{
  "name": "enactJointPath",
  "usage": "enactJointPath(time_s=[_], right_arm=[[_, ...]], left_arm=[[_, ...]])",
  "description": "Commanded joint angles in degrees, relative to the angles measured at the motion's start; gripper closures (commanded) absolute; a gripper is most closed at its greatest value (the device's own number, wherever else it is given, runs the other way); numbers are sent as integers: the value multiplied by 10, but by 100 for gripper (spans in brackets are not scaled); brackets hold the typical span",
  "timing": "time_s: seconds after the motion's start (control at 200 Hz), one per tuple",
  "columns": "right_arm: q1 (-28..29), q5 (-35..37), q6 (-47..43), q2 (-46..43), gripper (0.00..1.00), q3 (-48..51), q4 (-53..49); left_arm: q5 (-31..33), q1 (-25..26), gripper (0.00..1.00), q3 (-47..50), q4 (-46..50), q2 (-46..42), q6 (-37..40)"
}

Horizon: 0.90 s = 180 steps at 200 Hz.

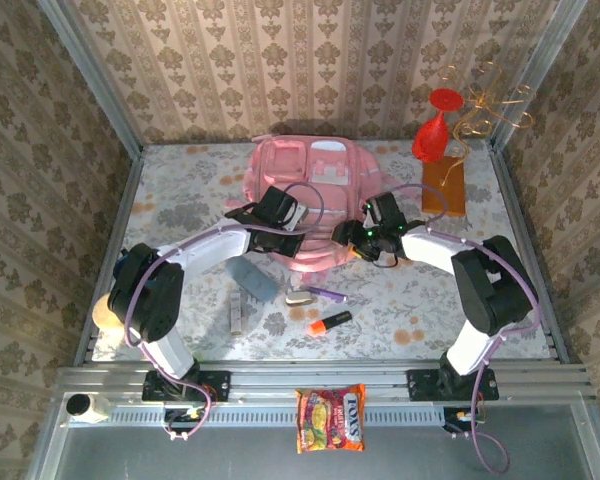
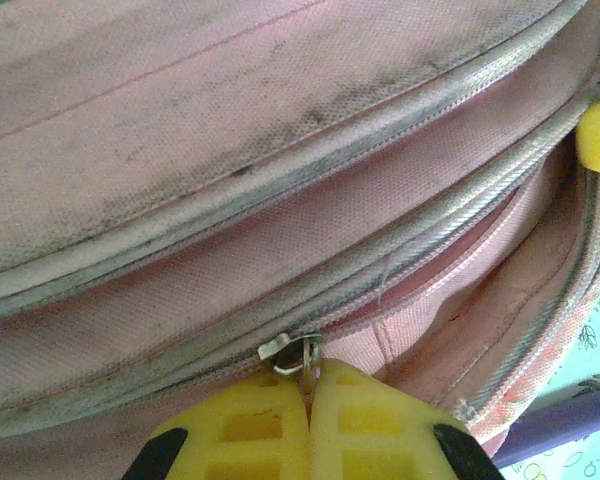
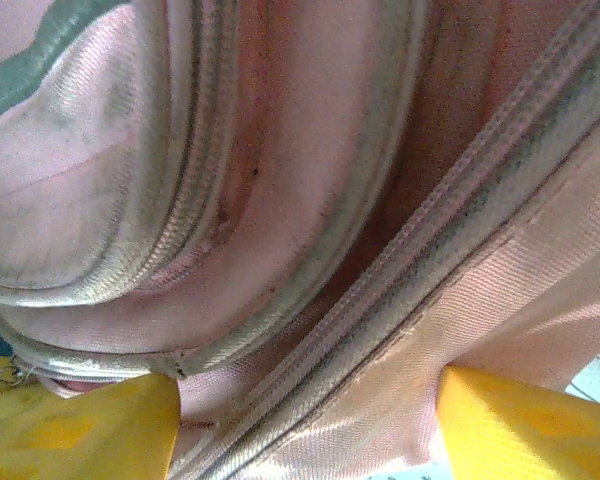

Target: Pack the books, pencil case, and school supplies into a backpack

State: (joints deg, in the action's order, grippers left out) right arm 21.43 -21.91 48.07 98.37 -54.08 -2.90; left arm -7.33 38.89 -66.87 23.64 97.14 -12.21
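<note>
- well, the pink backpack (image 1: 315,200) lies toward the far middle of the table (image 1: 180,190), and both arms reach in to its near edge, one from each side.
- the left gripper (image 2: 310,385) has its yellow fingers pressed together on the small metal zip pull (image 2: 288,350). pinching the tab like this looks meant for dragging the slider along its track to open a pocket.
- to the right of that pull the zipper teeth look parted a little, so the opening seems only begun.
- the right gripper (image 3: 300,440) has its jaws standing apart, one on each side of a ridge of pink fabric and zipper tape. i cannot tell whether they press on it. my guess is that it sits there to brace the bag, so the soft cloth doesn't simply slide along with the pull.
- the things to pack wait on the table just in front of the bag, within easy reach:
  - the grey-blue pencil case (image 1: 252,278) is beside the left arm
  - the pale narrow stick (image 1: 237,312) is below the case
  - the beige oblong piece (image 1: 300,297) is touching or nearly touching the purple pen (image 1: 327,294)
  - the orange-and-black marker (image 1: 329,322) is below the pen
- packing looks not yet started, since the pocket has to gape wide first.
- the orange snack packet (image 1: 330,418) lies apart on the metal rail.
</note>
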Motion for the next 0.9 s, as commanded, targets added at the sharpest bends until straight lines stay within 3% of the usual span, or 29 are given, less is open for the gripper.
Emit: enactJointPath(time_s=[0.0, 0.1, 0.15, 0.305, 0.605, 0.775, 0.895], right_arm=[[2, 26, -5, 22, 46, -20, 5], [-10, 58, -37, 18, 75, -15, -18], [-22, 68, -52, 11, 84, -11, -29], [-71, 81, -109, -7, 98, -9, -78], [-141, 82, -210, 27, 100, -86, -177], [-153, 79, -215, 75, 96, -168, -192], [-153, 66, -217, 86, 90, -201, -203]], left_arm=[[12, 6, 100, -18, 0, -2, 13], [47, 6, 100, -21, 18, -5, 27], [69, 3, 100, -22, 30, -8, 38], [131, -17, 100, -18, 60, -19, 62], [150, -77, 100, 19, 59, -40, 60], [62, -59, 100, 19, 28, -42, 56], [37, -29, 100, 6, 17, -34, 44]])
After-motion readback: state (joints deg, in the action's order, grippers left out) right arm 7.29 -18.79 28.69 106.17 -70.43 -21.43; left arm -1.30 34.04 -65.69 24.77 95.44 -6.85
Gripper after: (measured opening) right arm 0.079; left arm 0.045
